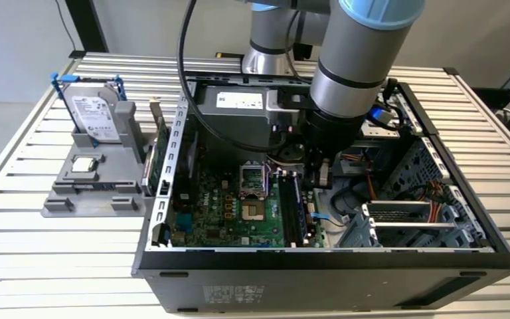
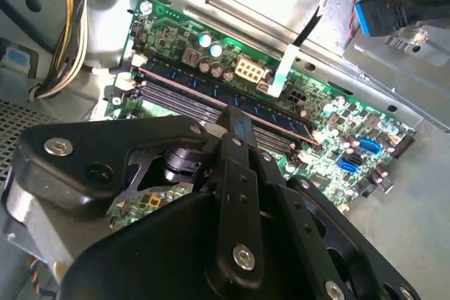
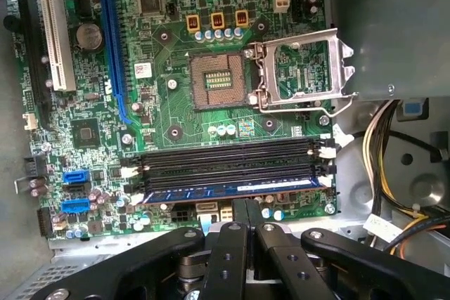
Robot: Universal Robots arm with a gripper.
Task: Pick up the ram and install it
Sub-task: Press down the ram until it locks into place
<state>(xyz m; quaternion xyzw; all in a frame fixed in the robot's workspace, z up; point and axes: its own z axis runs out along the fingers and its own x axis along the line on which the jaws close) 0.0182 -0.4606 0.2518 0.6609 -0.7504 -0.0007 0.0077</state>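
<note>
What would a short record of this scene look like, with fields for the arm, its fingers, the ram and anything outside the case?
Arm: grey robot arm reaching into the open black computer case
Fingers: black fingers closed together, holding nothing
Ram: slim long ram stick lying in the slot nearest the fingers; neighbouring black slots empty
Latched: cannot tell
Outside: silver-labelled hard drive with blue rails on a grey stand, exterior view's left

Open-topped case (image 1: 467,199); arm (image 1: 352,73) fills middle. Drive cage (image 1: 414,222), cables (image 3: 383,145) clear of slots (image 3: 225,163).
</note>
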